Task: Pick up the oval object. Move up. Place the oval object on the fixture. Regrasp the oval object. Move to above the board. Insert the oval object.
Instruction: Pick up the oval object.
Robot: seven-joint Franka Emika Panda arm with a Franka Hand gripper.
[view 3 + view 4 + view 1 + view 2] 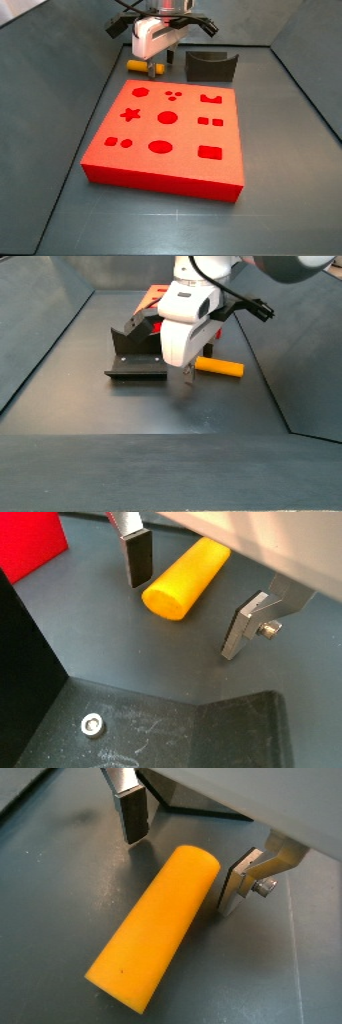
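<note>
Yellow-orange and smooth, the oval object (154, 928) lies flat on the dark floor between the spread fingers (132, 816) of the gripper (181, 856), untouched by either; the gripper is open, low over it; the fixture (135, 351) stands nearby, the board (167, 133) beyond it.

My end effector (181, 856) hangs spread wide over the oval object (154, 929), which lies flat on the dark floor (54, 888), neither finger touching it.
</note>
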